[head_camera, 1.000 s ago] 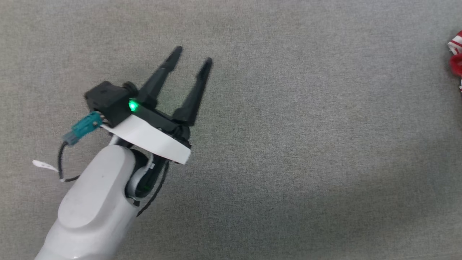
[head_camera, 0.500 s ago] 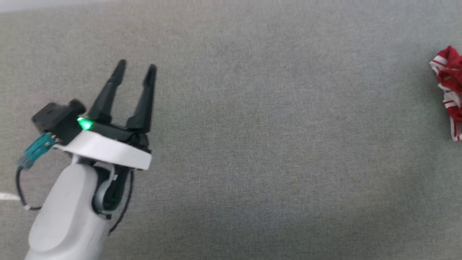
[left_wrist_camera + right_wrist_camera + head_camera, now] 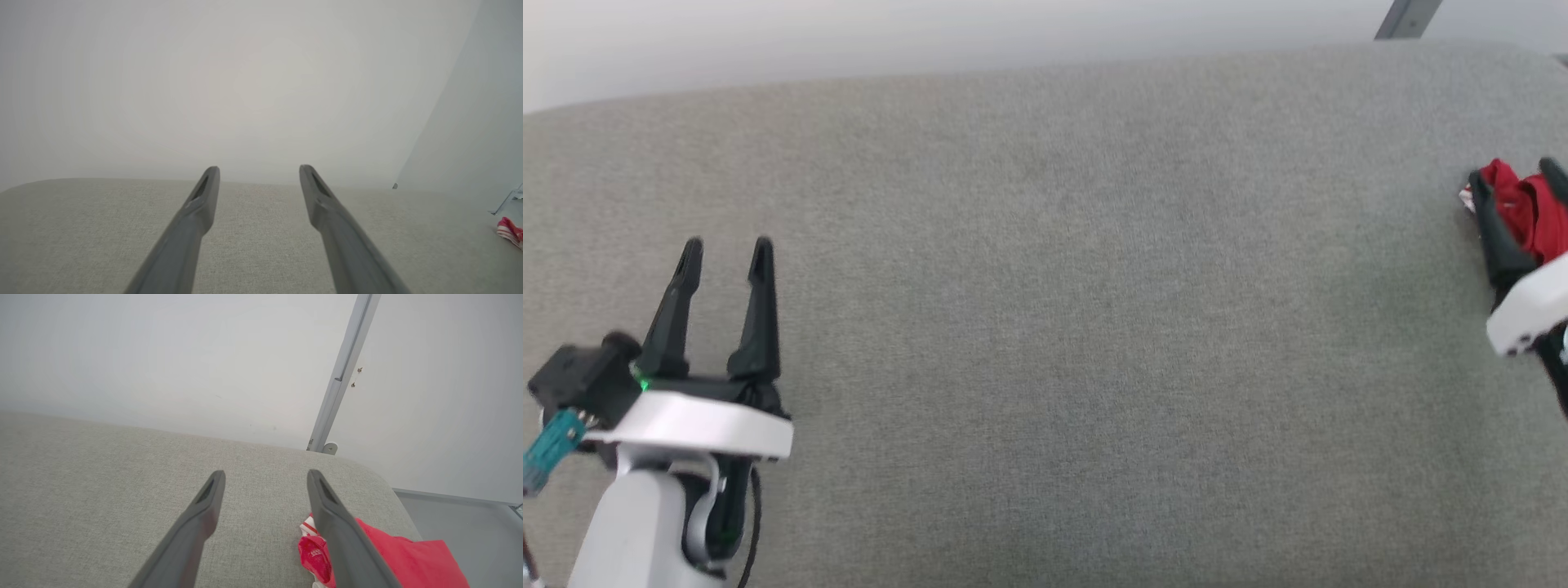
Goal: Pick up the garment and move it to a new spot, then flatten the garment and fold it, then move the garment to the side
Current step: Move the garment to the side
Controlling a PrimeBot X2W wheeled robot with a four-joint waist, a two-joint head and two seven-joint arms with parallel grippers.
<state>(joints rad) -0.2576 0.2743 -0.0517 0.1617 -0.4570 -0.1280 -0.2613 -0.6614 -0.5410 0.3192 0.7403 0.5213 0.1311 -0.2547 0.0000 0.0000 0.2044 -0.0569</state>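
The crumpled red jersey lies near the grey fabric surface's right corner, beneath the right gripper's spread fingers. The left gripper, fingers likewise spread, hovers well apart.

Head camera shifted: far edge of grey fabric surface and pale wall newly in shot. Left tool, a second ago slanted toward right, now shows low at left, spread fingers pointing straight up frame. Right tool newly entered at right edge, fingers parted. Garment, earlier lying alone with striped trim showing, now appears as red bunch between right tool's fingers, with a sliver of white just outside its left finger.
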